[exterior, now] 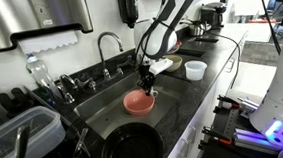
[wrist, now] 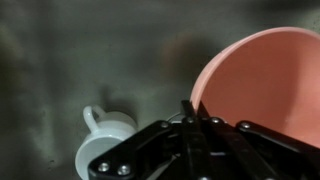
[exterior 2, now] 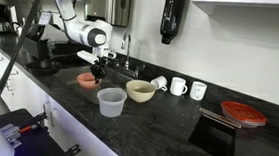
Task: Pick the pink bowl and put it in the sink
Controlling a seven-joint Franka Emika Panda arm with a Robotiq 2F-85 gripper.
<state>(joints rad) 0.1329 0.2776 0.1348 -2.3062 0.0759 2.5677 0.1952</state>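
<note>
gripper [wrist: 190, 112] linkage fills the bottom of the wrist view — jaws narrow, pinched on the rim of the pink bowl [wrist: 262, 85]. bowl hangs tilted inside the sink [exterior: 101, 99] outline; cannot tell whether it touches the floor. white mug [wrist: 106, 140] lies on the steel just beside the gripper line. risks: the rim pinch is thin, so the bowl may swivel or slip; a release from height would likely strike the mug — clatter or chip. lower clear of the mug.
</note>
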